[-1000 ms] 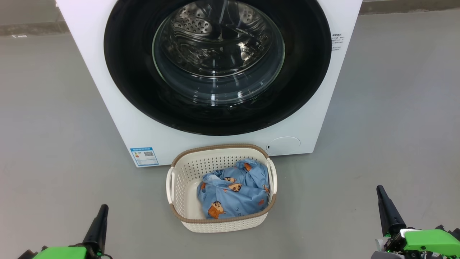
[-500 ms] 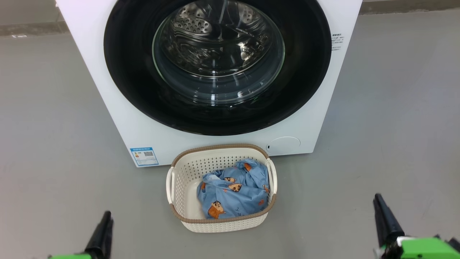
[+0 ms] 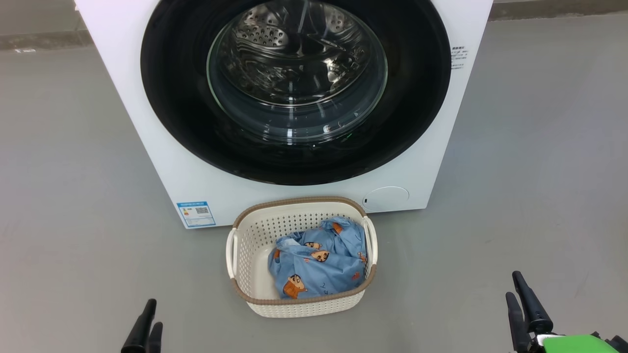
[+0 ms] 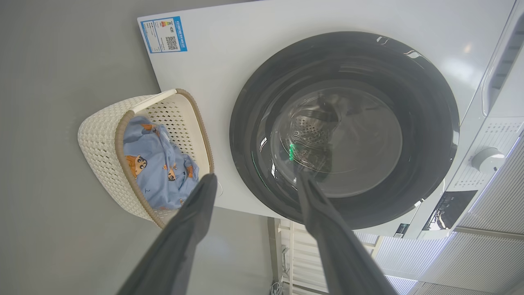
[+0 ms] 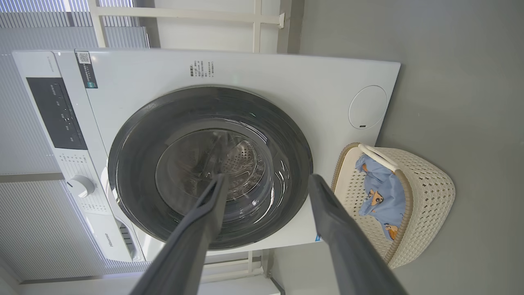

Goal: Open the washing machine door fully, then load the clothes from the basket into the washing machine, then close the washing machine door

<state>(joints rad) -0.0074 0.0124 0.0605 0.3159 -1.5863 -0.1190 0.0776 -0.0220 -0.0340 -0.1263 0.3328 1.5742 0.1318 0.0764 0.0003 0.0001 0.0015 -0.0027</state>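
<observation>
Both grippers have sunk toward the bottom edge of the head view since a second ago, and both have parted. The left gripper and the right gripper each show two fingers apart, holding nothing. The washing machine door lies shut on the washing machine. The basket stands on the grey floor just before the machine's lower front edge, with the clothes heaped toward its right side.

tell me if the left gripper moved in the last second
Yes. In the head view the left gripper has dropped toward the bottom edge, slightly nearer the basket, which stayed put, and its fingers have parted.
</observation>
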